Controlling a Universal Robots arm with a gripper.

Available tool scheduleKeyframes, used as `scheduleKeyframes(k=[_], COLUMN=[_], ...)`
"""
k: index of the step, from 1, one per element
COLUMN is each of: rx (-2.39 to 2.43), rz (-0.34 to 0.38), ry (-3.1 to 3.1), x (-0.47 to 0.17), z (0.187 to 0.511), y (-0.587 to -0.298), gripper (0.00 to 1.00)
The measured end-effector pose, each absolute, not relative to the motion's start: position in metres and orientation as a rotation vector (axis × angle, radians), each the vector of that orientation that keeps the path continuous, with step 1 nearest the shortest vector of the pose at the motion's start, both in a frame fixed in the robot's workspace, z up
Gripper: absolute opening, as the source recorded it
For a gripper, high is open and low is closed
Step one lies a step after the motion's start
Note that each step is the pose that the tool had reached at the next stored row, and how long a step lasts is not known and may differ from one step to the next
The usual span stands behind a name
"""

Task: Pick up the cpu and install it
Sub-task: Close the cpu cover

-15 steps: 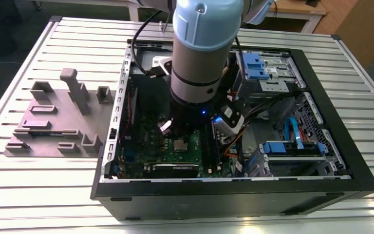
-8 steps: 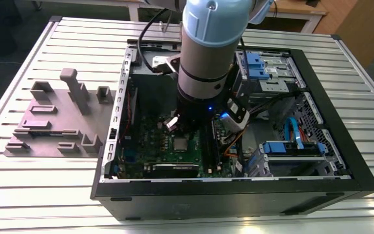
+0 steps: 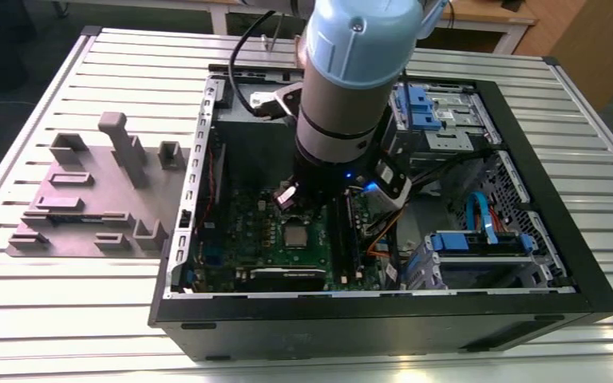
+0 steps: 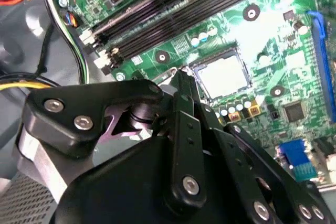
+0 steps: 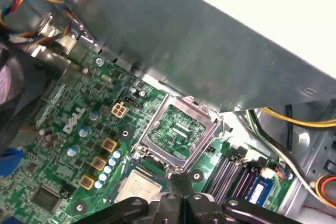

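The fingers (image 5: 166, 202) were clenched together, empty, just beside the seated cpu (image 5: 139, 185); the arm (image 3: 338, 120) stood upright inside the case (image 3: 392, 321).

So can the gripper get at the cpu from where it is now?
Probably yes: the cpu lies uncovered, the hinged frame stands open beside it, and the gripper hangs right next to it with nothing between them.

An open computer case (image 3: 562, 307) is seen lying on a slatted metal table (image 3: 73, 319). The arm (image 3: 338, 104), with its pale blue joint, is reached down into the case above the green motherboard (image 3: 237, 239). The cpu (image 3: 297, 234) is seen flat on the board, just beside the arm's end. A grey fixture plate (image 3: 83, 199) is laid beside the case, on the exterior view's left.
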State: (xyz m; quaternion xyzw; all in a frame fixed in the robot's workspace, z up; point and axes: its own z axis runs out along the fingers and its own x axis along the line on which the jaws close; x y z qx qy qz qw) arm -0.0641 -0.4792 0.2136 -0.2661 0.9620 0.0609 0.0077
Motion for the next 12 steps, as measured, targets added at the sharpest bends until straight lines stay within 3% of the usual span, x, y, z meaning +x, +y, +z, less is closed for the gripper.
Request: scheduleKeyframes(k=[12], rx=[-1.045], rz=[0.192], ry=[2.949], x=[-0.0559], z=[0.2104], y=[-0.4786], gripper=[0.11])
